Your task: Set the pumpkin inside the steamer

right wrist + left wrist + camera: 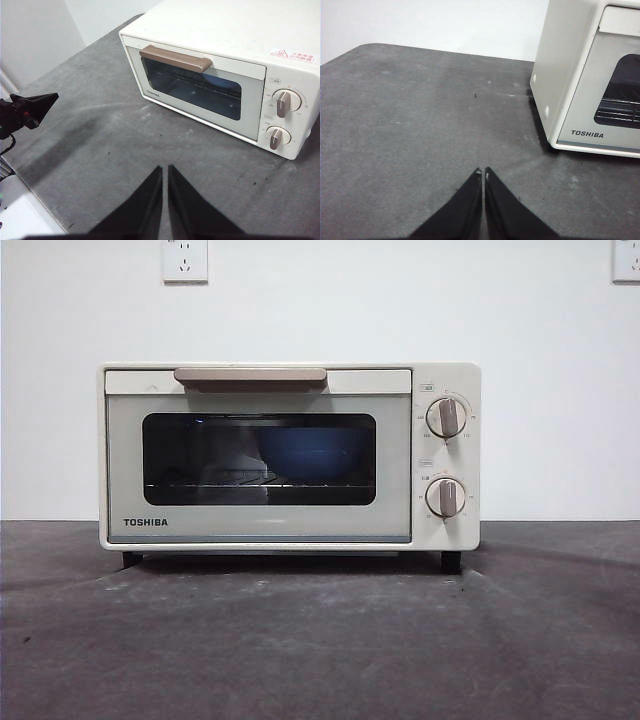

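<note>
Steamer: the steamer (290,455) stands on the grey table (320,640), door (258,462) fully closed, handle (250,375) along the door's top edge, two knobs (446,417) to one side.
Inside: through the dark glass a blue bowl (315,455) sits on the wire rack (240,480).
Pumpkin: no pumpkin shows in any view; it may lie inside the bowl, but the glass is too dark to tell.
Left gripper: the left gripper (483,172) hangs over bare table, well apart from the steamer's side wall, jaws pressed together and holding nothing.
Right gripper: the right gripper (165,169) hangs in front of the door, apart from it, jaws together and empty.
Stage: judged from this, the task is either at its very start or just finished; the closed door fits both.
If starting: the door must come open first. The right gripper looks better placed; it should part its jaws, close them around the handle near its middle, and pull out and downward along the hinge's arc.
Care: pulling straight back could drag the light steamer across the table, so follow the arc slowly.
Risk: the handle is smooth, and a shallow grip may slip off.
</note>
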